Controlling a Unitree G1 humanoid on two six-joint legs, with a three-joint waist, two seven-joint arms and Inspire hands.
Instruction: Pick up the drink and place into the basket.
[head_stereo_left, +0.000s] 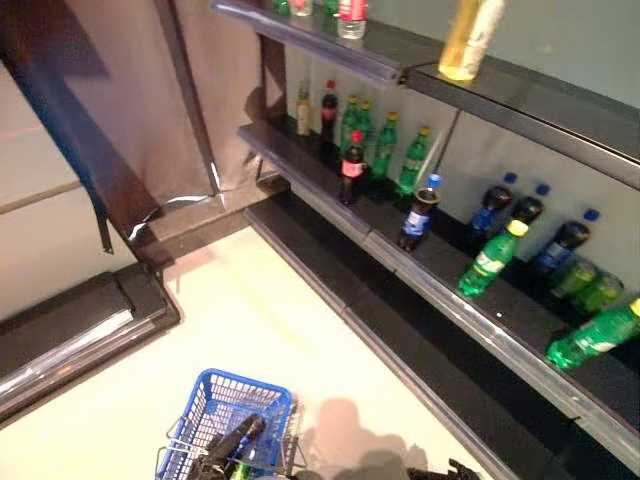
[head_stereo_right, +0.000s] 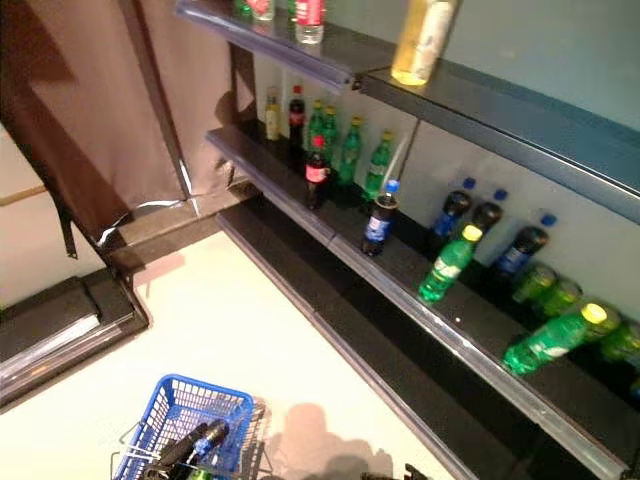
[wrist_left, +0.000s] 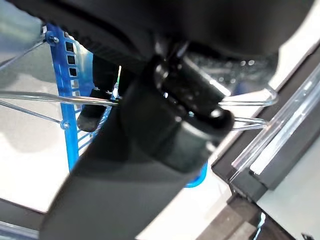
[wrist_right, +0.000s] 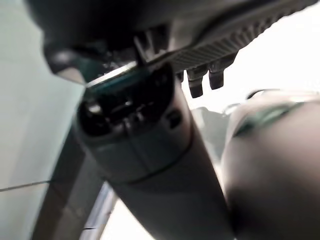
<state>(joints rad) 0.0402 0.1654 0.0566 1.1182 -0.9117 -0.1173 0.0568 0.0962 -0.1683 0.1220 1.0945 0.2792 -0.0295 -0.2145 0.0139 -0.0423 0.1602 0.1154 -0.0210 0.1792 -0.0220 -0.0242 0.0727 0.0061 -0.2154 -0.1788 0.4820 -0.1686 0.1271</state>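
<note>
A blue wire basket (head_stereo_left: 240, 385) hangs low over the pale floor, at the bottom of both eye views. In the left wrist view my left hand (wrist_left: 170, 115) is curled round the basket's wire handles (wrist_left: 245, 102), with the blue wall (wrist_left: 67, 100) just past it. A dark bottle-like shape (head_stereo_left: 236, 438) lies inside the basket. Drinks stand on the middle shelf: a red-capped cola (head_stereo_left: 351, 168), a dark blue-capped bottle (head_stereo_left: 418, 215) and a tilted green one (head_stereo_left: 488, 262). My right hand (wrist_right: 150, 150) is low at the right, empty, thumb straight.
Dark shelves (head_stereo_left: 470, 300) run along the right from near to far, with several more green and dark bottles. A yellowish bottle (head_stereo_left: 470, 35) stands on the upper shelf. A dark stand (head_stereo_left: 70, 330) sits on the floor at the left, a curtain (head_stereo_left: 120, 110) behind it.
</note>
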